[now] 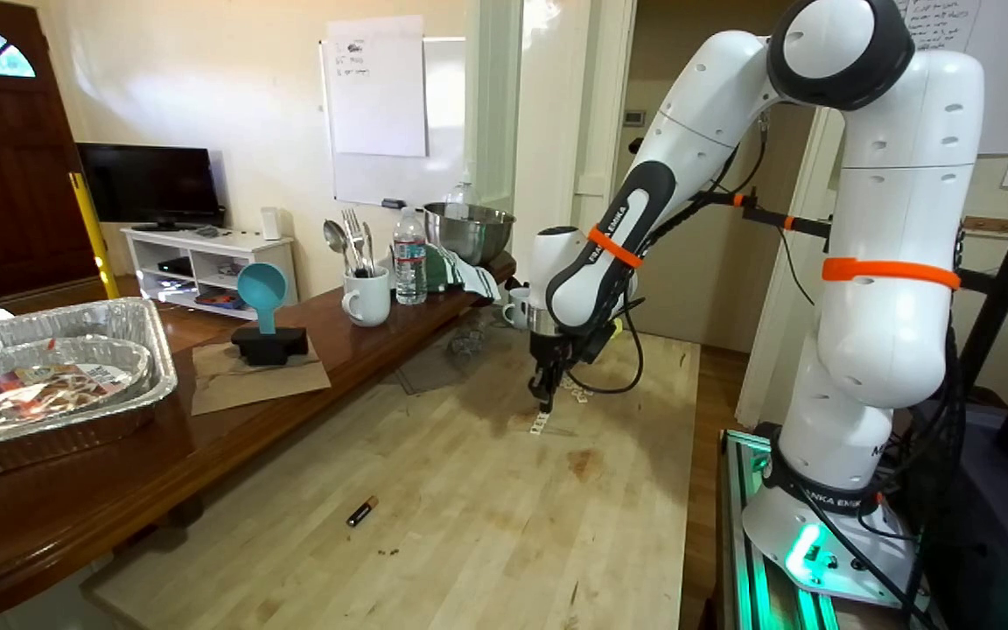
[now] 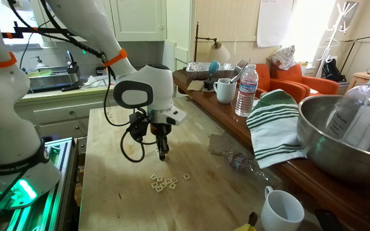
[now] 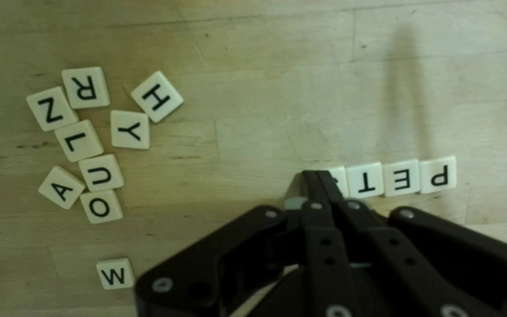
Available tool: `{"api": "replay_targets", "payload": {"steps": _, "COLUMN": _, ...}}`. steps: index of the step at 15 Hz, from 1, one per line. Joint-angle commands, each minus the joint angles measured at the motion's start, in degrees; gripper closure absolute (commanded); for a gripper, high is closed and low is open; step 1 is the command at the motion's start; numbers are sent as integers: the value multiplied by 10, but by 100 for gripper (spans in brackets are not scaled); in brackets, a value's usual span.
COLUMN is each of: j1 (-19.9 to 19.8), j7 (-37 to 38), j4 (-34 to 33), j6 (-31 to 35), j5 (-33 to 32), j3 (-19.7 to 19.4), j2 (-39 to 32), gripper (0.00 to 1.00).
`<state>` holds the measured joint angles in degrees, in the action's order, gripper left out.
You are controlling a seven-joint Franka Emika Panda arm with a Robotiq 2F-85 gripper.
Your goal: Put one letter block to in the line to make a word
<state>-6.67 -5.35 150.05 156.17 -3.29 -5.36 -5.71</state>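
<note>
Cream letter tiles, probably light, rigid and slick, want pinching by opposite edges, but the gripper is clenched, seemingly empty.

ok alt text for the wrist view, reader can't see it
A shut Robotiq gripper partly hides the end letter tile of a row, beside upside-down tiles T, E and P. Nine loose letter tiles lie at left on a wooden tabletop.
</note>
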Motion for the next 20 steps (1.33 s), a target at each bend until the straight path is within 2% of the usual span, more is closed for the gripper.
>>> {"api": "replay_targets", "payload": {"steps": 1, "j1": 2, "j7": -15, "j4": 16, "j6": 21, "j5": 17, "j3": 5, "j2": 10, "gripper": 100}}
{"api": "replay_targets", "payload": {"steps": 9, "j1": 2, "j7": -31, "j4": 20, "j6": 23, "j5": 32, "j3": 10, "j2": 24, "gripper": 100}}
{"api": "replay_targets", "payload": {"steps": 18, "j1": 8, "j7": -74, "j4": 46, "j6": -11, "j5": 67, "j3": 17, "j2": 72, "gripper": 100}}
{"api": "replay_targets", "payload": {"steps": 19, "j1": 9, "j7": -79, "j4": 50, "j6": -13, "j5": 70, "j3": 17, "j2": 78, "gripper": 98}}
{"api": "replay_targets", "payload": {"steps": 20, "j1": 11, "j7": -81, "j4": 54, "j6": -16, "j5": 71, "j3": 17, "j2": 83, "gripper": 73}}
